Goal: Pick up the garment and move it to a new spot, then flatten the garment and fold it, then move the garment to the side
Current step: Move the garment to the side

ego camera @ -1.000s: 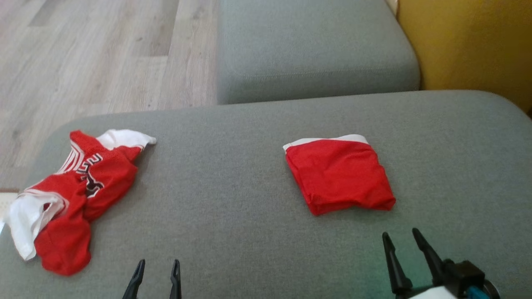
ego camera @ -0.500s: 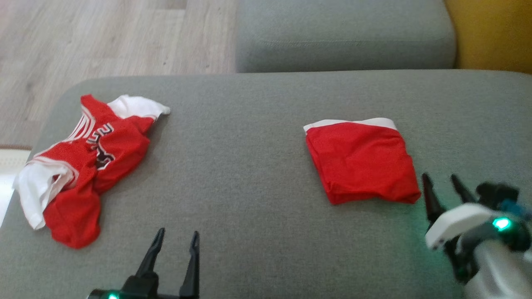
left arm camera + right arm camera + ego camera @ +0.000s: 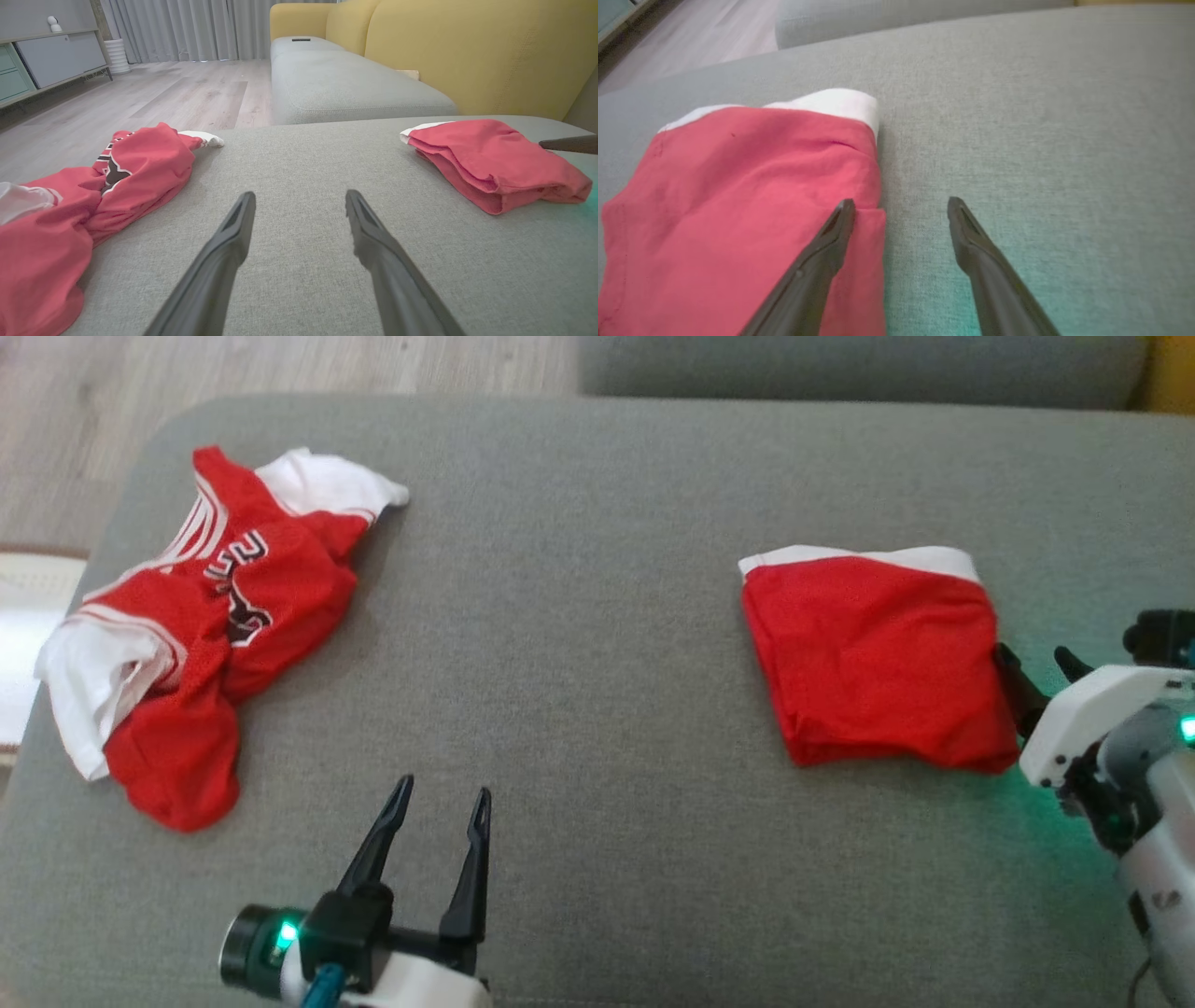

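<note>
Scanning left to right. The crumpled jersey (image 3: 196, 644) sits at the far left of the grey cushion (image 3: 579, 616). It is red with white sleeves, bunched and unfolded, its long axis running from near-left to far-right in the head view.

The left gripper (image 3: 444, 787) hovers over bare cushion at lower centre-left. Its jaws are spread and empty, touching nothing. The jersey is off to its left and the folded piece is well apart on its right.

The folded garment (image 3: 878, 663) lies right of centre: a red, near-square, flat stack with no strong long axis. Its white band runs along the far edge and the thick fold is on the near edge.

The right gripper (image 3: 1032, 655) is at that garment's right edge, jaws parted and gripping nothing. In the right wrist view its left finger lies over the red cloth at the edge, while the other finger is over bare cushion. So the edge falls between the jaws, roughly parallel to the fingers. I can't tell if either finger touches the fabric.

Judgement: the fold looks done and the step in hand is moving the garment aside. The right arm is clearly the nearer one. The garment lies left of the jaws, so they need to go down and in over the edge to catch all the layers. The risk is pinching only the top layer and undoing the fold.

The surface is woven grey upholstery, soft, so it will give under the tips.

In the room there is a wood floor (image 3: 56, 392) beyond the left edge. The left wrist view shows a second grey seat (image 3: 345, 88), a yellow sofa back (image 3: 467, 51), curtains (image 3: 187, 28) and a cabinet (image 3: 56, 56).
</note>
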`<state>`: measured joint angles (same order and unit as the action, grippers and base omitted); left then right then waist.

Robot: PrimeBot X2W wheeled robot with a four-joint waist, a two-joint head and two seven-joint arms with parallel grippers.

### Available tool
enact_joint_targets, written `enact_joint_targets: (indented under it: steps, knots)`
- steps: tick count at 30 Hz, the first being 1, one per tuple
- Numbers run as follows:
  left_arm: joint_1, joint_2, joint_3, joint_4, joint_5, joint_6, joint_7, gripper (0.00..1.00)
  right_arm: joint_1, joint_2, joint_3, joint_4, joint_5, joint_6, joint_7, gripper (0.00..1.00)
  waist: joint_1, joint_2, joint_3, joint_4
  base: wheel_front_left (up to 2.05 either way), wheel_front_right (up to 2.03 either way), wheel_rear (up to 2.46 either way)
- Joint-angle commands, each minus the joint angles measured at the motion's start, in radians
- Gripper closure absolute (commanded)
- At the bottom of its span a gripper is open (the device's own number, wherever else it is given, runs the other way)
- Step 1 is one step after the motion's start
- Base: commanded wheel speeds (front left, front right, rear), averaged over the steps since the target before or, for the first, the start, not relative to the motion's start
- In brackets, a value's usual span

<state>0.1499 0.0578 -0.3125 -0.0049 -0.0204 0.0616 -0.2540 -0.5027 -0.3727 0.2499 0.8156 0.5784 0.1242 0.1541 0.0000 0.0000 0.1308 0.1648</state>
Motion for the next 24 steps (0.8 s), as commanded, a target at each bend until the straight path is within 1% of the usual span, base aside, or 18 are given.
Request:
enact_joint_targets:
  steps: [1,3,4,5,6,7,10,14,17,21,24]
  knots:
    - [-0.054,-0.008,0.019,-0.030,-0.005,0.002,-0.008,0.00,-0.038,-0.033,0.033,-0.009,0.023,0.007,0.016,0.00,0.0000,0.0000,0.034,0.017,0.00,0.00,0.00]
    - [-0.068,-0.008,0.010,-0.029,-0.006,0.003,-0.008,0.00,-0.048,-0.041,0.066,0.003,0.054,0.007,0.045,0.00,0.0000,0.0000,0.050,0.022,0.00,0.00,0.00]
    - [-0.074,-0.008,0.008,-0.029,-0.007,0.005,-0.008,0.00,-0.053,-0.042,0.080,0.007,0.072,0.007,0.059,0.30,0.0000,0.0000,0.057,0.022,0.00,0.00,0.00]
    - [-0.079,-0.008,0.006,-0.029,-0.008,0.007,-0.008,0.00,-0.057,-0.044,0.097,0.004,0.088,0.007,0.069,0.53,0.0000,0.0000,0.062,0.021,0.00,0.00,0.00]
    - [-0.083,-0.008,0.005,-0.028,-0.009,0.009,-0.008,0.00,-0.061,-0.047,0.113,0.000,0.103,0.007,0.074,0.83,0.0000,0.0000,0.068,0.018,0.00,0.00,0.00]
    - [-0.087,-0.008,0.003,-0.028,-0.010,0.011,-0.008,0.00,-0.066,-0.052,0.128,-0.004,0.117,0.007,0.076,1.00,0.0000,0.0000,0.074,0.015,0.00,0.00,0.00]
    - [-0.101,-0.008,-0.002,-0.029,-0.011,0.012,-0.008,0.00,-0.086,-0.077,0.163,-0.019,0.148,0.007,0.058,1.00,0.0000,0.0000,0.091,0.001,0.00,0.00,0.00]
    - [-0.126,-0.008,-0.013,-0.046,-0.012,0.018,-0.008,0.00,-0.139,-0.134,0.197,0.001,0.127,0.007,0.008,1.00,0.0000,0.0000,0.126,-0.031,0.00,0.00,0.00]
    - [-0.150,-0.008,-0.028,-0.059,-0.008,0.021,-0.008,0.00,-0.188,-0.176,0.212,0.025,0.105,0.007,-0.006,1.00,0.0000,0.0000,0.161,-0.064,0.00,0.00,0.00]
    - [-0.197,-0.008,-0.047,-0.085,0.000,0.025,-0.008,0.00,-0.259,-0.251,0.233,0.043,0.063,0.007,-0.003,1.00,0.0000,0.0000,0.226,-0.119,0.00,0.00,0.00]
    - [-0.247,-0.008,-0.063,-0.110,0.005,0.023,-0.008,0.00,-0.309,-0.315,0.226,0.059,0.029,0.007,-0.010,1.00,0.0000,0.0000,0.274,-0.151,0.00,0.00,0.00]
